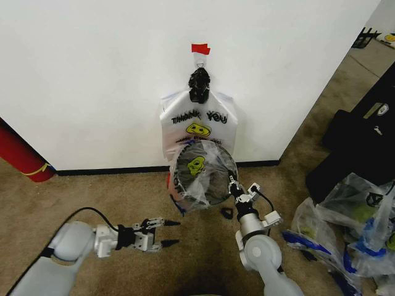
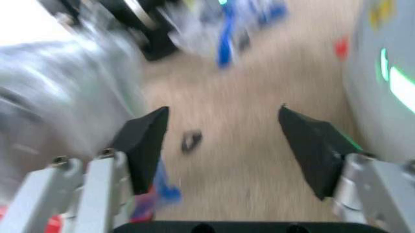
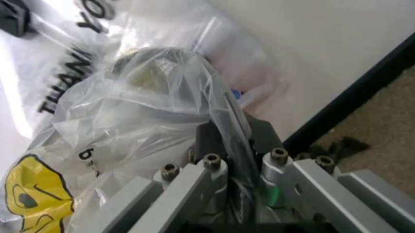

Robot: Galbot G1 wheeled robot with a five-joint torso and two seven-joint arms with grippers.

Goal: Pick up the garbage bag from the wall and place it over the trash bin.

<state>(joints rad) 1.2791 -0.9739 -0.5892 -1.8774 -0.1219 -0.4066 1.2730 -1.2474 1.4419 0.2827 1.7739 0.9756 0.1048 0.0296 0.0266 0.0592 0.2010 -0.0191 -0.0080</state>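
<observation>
The garbage bag (image 1: 196, 176), thin translucent plastic with a yellow print and some blue, is draped over the round black mesh trash bin (image 1: 226, 159), which stands on the carpet against the white wall (image 1: 92, 74). My right gripper (image 1: 233, 184) is at the bin's right rim, shut on a fold of the bag. In the right wrist view that gripper (image 3: 224, 143) pinches the crinkled garbage bag (image 3: 149, 107). My left gripper (image 1: 168, 233) hovers open well above the carpet, left of the bin. Its fingers (image 2: 146, 141) stand wide apart with nothing between them.
A white "THANK YOU" bag (image 1: 197, 120) hangs on the wall from a hook under a red tape strip (image 1: 200, 48). A small black object (image 1: 227, 213) lies on the carpet. Bulging clear bags (image 1: 352, 228) and black cases (image 1: 364, 123) crowd the right; a red cylinder (image 1: 21, 154) leans at left.
</observation>
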